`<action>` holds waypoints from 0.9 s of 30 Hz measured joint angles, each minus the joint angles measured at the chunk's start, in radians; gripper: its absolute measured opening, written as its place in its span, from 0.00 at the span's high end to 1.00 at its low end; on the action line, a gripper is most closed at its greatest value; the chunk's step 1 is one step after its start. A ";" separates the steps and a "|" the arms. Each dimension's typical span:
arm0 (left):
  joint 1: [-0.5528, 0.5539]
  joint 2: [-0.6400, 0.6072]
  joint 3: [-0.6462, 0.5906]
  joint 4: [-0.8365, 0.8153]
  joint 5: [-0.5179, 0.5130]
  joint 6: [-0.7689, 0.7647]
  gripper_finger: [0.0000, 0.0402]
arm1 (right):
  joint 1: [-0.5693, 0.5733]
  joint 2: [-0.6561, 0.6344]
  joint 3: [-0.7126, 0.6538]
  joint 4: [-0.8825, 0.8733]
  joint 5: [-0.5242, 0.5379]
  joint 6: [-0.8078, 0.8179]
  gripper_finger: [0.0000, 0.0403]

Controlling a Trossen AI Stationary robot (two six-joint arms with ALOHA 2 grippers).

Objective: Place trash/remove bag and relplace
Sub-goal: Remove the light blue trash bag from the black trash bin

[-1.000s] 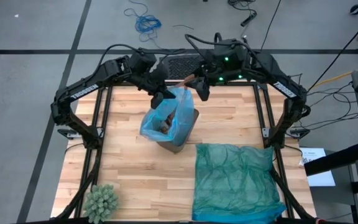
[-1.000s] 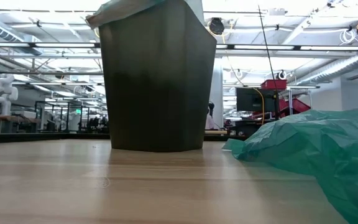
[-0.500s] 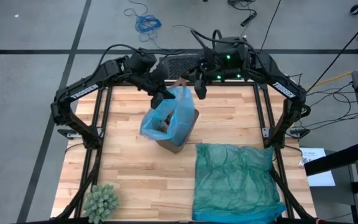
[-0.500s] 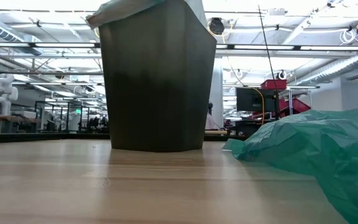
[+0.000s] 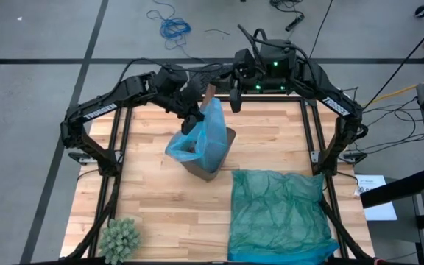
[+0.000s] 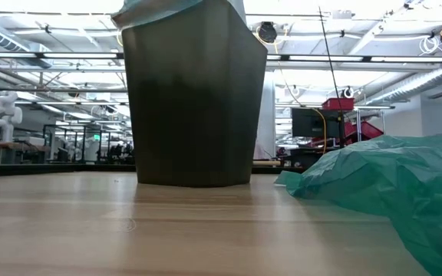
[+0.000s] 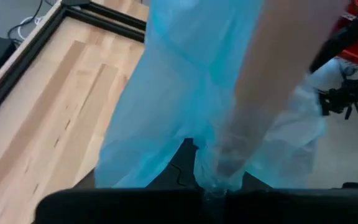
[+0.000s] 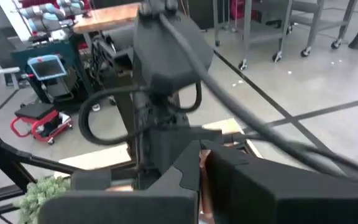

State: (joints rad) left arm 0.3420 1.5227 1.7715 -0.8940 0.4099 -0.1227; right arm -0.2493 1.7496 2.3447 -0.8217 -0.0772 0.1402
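Bin (image 6: 194, 100) top cut off, contents perhaps hidden

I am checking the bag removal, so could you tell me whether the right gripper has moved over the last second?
Yes. In the high view the right gripper has drawn back from the bin toward the table's far edge, shut.

high view looks straight down on whole bench (image 5: 160, 199); low view level at bench height; both share bin (image 6: 194, 100).

Grey concrete floor (image 5: 35, 44) surrounds the tabletop, a blue cable (image 5: 174, 28) coiled at twelve o'clock. Beyond, bright ceiling lights (image 6: 21, 6), overhead pipes and a red cart (image 6: 342, 107) at three o'clock.
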 joint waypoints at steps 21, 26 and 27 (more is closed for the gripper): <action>-0.009 0.001 -0.018 0.100 0.001 -0.056 0.97 | -0.005 -0.009 0.000 0.015 0.004 0.012 0.97; -0.009 0.001 0.020 0.082 0.006 -0.056 0.84 | -0.007 -0.010 0.000 0.013 0.005 0.009 0.84; -0.009 0.001 0.026 0.073 0.006 -0.056 0.81 | -0.007 -0.010 0.000 0.012 0.005 0.009 0.81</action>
State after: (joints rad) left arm 0.3332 1.5238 1.7978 -0.8212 0.4162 -0.1783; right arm -0.2565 1.7393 2.3451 -0.8097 -0.0727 0.1490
